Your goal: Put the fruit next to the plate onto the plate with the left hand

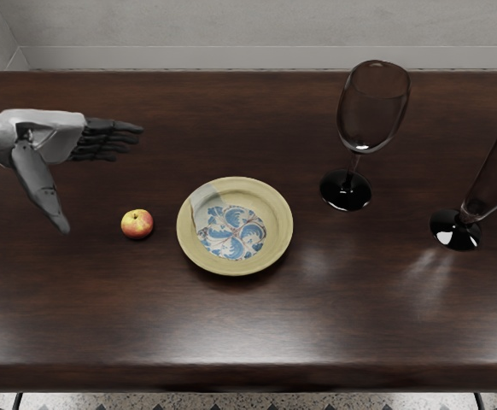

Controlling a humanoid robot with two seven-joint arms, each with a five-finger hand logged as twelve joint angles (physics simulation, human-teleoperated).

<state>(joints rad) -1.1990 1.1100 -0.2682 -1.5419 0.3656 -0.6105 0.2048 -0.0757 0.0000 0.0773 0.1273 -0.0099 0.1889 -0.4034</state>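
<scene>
- Broadly, the dark wooden desk (78, 325) fills nearly the whole head view and carries everything the task involves.
- A tall wine glass (370, 111) stands upright at the right rear. A second glass (479, 205) is partly cut off by the right edge. Both are well apart from the working area and play no part in the task.
- The plate (278, 224), yellow-rimmed with a blue pattern in its middle, sits near the desk's centre and has nothing on it.
- The left hand (56, 137) comes in from the left edge and hangs above the desk, behind and to the left of the fruit, touching nothing.
- The fruit (137, 224), a small red-yellow apple, rests on the desk just beside the plate's left rim, apart from it.
- The fingers (112, 128) are stretched out straight and close together, pointing right. The thumb (39, 184) hangs downward, away from them. The hand is relaxed and holds nothing.
- As I judge it, the task has barely begun: reaching, grasping, lifting and placing on the plate all remain. The hand would need to descend forward and to the right to reach the apple.
</scene>
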